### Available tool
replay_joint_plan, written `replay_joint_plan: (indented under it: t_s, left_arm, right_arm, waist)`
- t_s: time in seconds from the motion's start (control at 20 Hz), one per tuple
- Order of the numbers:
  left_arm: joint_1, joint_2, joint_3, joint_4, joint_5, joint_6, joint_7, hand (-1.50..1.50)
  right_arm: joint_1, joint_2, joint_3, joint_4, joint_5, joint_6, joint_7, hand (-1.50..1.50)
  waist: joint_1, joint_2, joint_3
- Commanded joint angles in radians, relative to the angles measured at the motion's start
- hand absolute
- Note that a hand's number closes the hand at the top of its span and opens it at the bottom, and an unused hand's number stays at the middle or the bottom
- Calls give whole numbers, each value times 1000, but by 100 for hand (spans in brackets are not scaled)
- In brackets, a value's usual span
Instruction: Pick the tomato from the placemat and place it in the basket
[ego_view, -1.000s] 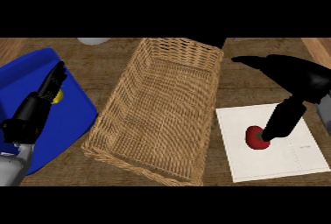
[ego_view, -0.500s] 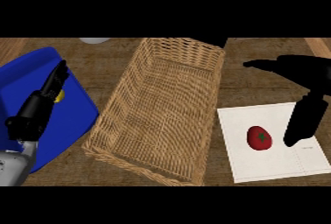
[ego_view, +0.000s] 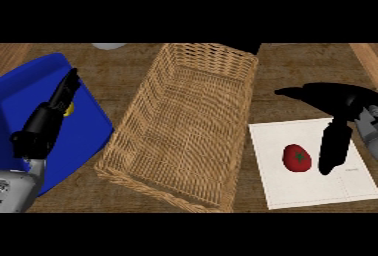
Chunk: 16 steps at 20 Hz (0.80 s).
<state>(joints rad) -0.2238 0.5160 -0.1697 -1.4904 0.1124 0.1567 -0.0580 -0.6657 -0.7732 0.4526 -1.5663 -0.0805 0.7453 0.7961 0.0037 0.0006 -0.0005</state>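
Tomato (ego_view: 297, 157) is sitting just left of my right hand (ego_view: 336, 142), whose spread fingers are hanging beside it, lower right.

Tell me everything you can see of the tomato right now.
The tomato is small, red and rounded, with a dark green stem mark on top. It lies on the white placemat, left of its middle, to the right of the wicker basket. The right robot hand hangs just to its right, fingers pointing down, not curled round it. They are not touching it.
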Motion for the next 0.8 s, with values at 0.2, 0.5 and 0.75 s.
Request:
replay_joint_plan:
  t_s: [0.2, 0.5, 0.75]
  left_arm:
    - [-29, -17, 43, -30, -29, -43, 90, 0]
    - [63, -20, 107, -52, -33, -105, 5, 0]
    - [26, -103, 79, 14, -104, -77, -17, 0]
  right_arm:
    - [87, 93, 3, 36, 167, 56, -7, -150]
    - [135, 127, -61, 94, 333, 30, -154, -150]
    - [288, 66, -85, 14, 420, 13, -277, -150]
  waist:
    - [-1, -1, 1]
    - [3, -1, 1]
    - [-10, -1, 1]
